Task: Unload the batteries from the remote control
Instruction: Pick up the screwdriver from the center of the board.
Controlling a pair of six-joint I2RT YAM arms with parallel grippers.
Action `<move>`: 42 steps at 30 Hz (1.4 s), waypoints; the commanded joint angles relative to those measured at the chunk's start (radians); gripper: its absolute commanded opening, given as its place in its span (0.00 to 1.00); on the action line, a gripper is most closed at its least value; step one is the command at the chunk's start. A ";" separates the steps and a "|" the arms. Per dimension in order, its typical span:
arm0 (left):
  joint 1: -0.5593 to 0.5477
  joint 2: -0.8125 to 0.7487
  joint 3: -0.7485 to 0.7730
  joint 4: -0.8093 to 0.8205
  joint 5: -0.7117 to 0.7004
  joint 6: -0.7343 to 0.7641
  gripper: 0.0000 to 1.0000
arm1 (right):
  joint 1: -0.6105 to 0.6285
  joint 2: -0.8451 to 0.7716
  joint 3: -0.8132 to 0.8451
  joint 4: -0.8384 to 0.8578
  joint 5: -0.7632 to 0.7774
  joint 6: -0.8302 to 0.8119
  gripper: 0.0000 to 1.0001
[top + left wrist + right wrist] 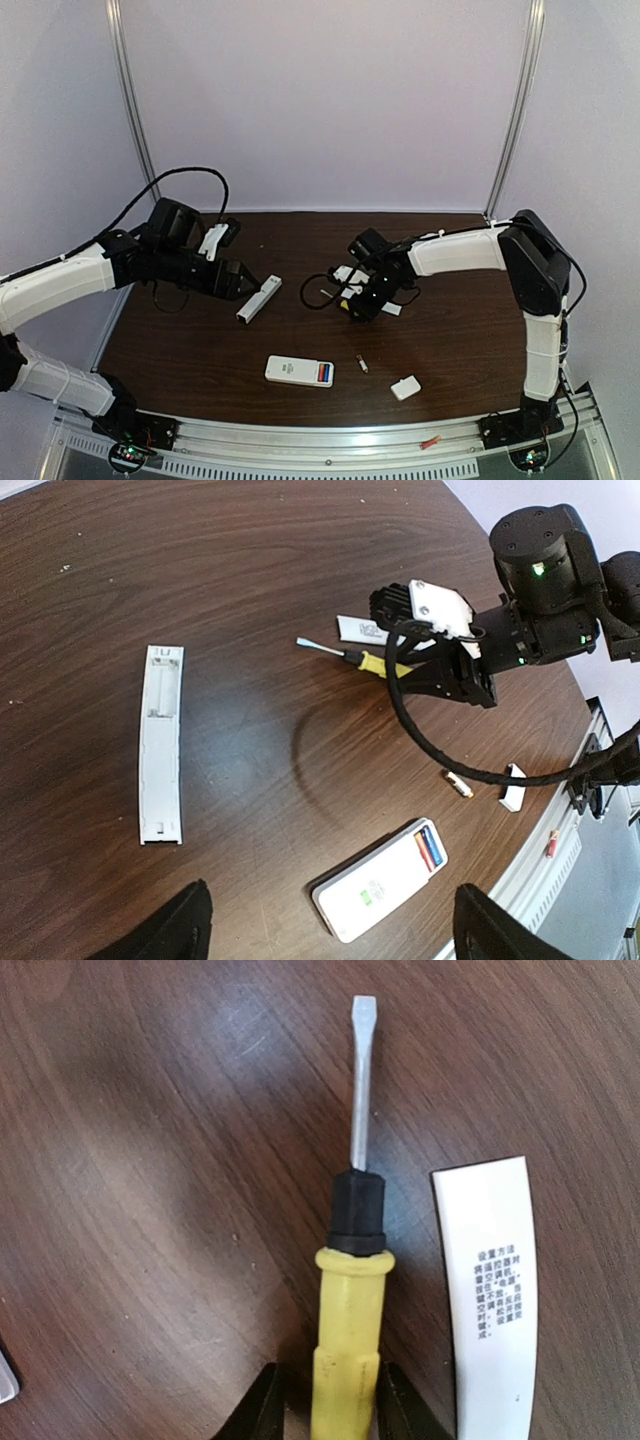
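The white remote control [298,371] [380,890] lies face down near the front of the table. Its open bay shows the batteries [430,845], one red and one blue. A loose gold battery [362,364] [458,784] lies on the wood to its right. My left gripper [330,930] [243,282] hangs open above the table, well left of the remote. My right gripper [330,1410] [356,303] straddles the yellow handle of a screwdriver [350,1340] [375,662] lying flat. One finger rests against the handle, and a thin dark gap shows at the other.
A long white casing [259,298] [161,742] lies open-side up at centre left. A small white cover [405,387] [513,788] sits at front right. A white printed panel [490,1290] lies beside the screwdriver. A small red object [551,843] rests on the front rail.
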 commanded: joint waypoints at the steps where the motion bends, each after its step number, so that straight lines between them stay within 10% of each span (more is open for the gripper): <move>1: 0.007 -0.026 -0.006 0.010 0.015 -0.014 0.84 | -0.008 0.022 -0.048 -0.035 -0.011 -0.006 0.30; 16: 0.021 0.036 0.113 -0.024 0.020 0.025 0.85 | -0.008 -0.099 -0.045 -0.051 -0.032 -0.013 0.00; 42: 0.297 0.135 0.223 0.137 0.371 -0.024 0.96 | 0.004 -0.326 0.077 -0.203 -0.274 0.132 0.00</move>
